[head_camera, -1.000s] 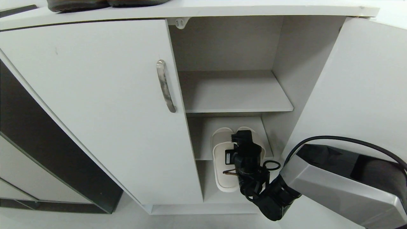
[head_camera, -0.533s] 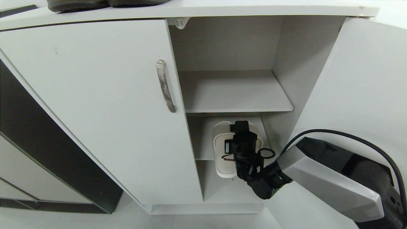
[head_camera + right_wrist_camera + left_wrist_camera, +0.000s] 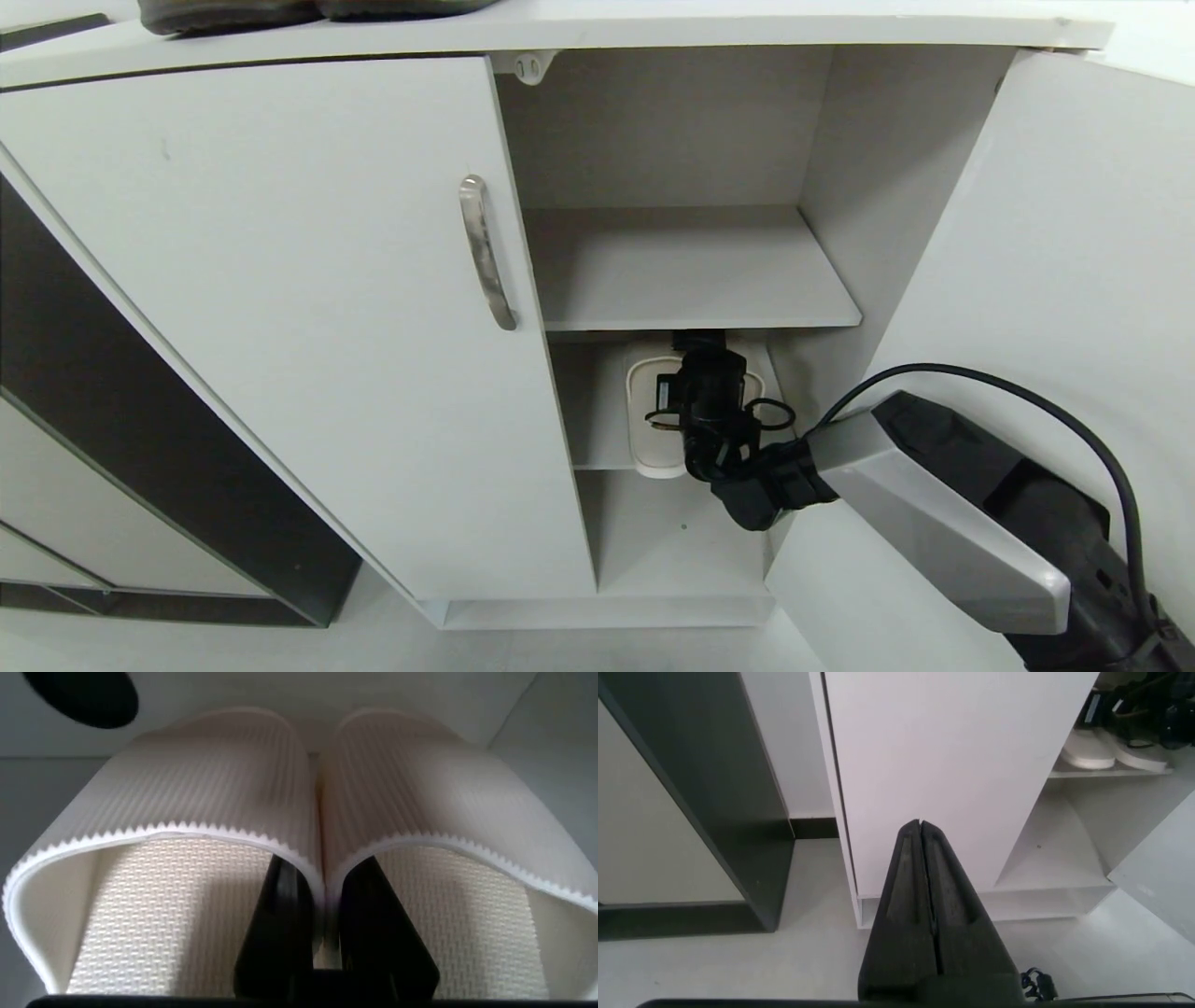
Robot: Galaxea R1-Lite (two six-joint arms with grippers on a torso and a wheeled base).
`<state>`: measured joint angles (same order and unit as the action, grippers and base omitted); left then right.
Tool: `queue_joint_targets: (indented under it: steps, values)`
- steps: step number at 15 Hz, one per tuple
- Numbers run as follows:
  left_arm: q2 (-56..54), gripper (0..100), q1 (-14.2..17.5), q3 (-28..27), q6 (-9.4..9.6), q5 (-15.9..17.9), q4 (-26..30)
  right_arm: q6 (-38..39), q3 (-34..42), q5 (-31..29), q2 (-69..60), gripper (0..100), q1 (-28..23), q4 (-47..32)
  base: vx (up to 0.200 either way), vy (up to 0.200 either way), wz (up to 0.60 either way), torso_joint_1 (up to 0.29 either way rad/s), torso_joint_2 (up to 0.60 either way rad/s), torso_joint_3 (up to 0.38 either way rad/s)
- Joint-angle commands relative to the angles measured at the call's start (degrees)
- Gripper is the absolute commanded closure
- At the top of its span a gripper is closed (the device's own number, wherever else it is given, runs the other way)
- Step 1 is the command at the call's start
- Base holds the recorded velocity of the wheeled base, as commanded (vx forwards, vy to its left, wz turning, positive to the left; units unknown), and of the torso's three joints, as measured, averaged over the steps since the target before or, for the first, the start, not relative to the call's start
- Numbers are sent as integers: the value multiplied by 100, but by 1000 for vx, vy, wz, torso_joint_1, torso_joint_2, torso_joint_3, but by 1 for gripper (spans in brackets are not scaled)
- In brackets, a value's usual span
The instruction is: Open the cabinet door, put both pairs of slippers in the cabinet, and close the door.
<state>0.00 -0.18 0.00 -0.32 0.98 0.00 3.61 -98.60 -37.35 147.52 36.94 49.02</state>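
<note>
Partly, shelf [image 3: 691,271] hides right claw [image 3: 322,919] clamping slippers [image 3: 655,439].

The slippers [image 3: 656,439] are mostly hidden: the upper shelf [image 3: 691,271] covers their far ends, and the right gripper [image 3: 322,919] and its wrist cover the right one. Its fingertips [image 3: 278,915] vanish under the straps. Whether the slippers touch the shelf below cannot be told. Dark shoes [image 3: 224,13] atop the cabinet [image 3: 747,30] are cut off by the edge.
</note>
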Motion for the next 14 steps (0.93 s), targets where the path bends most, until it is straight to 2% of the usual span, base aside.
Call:
queue_joint_targets:
  steps: [1, 10, 11, 14]
  values:
    - [9, 100, 1, 0, -3, -1, 0, 0, -177, 0, 172, 100, -29, -24, 0, 0, 0, 0, 0, 0]
    - [0, 100, 1, 0, -3, -1, 0, 0, -283, 0, 313, 100, -64, -112, 0, 0, 0, 0, 0, 0]
    - [0, 100, 1, 0, -3, -1, 0, 0, -283, 0, 313, 0, -73, -112, 0, 0, 0, 0, 0, 0]
    - [9, 100, 1, 0, -3, -1, 0, -44, -169, -44, 295, 0, -64, -94, 0, 0, 0, 0, 0, 0]
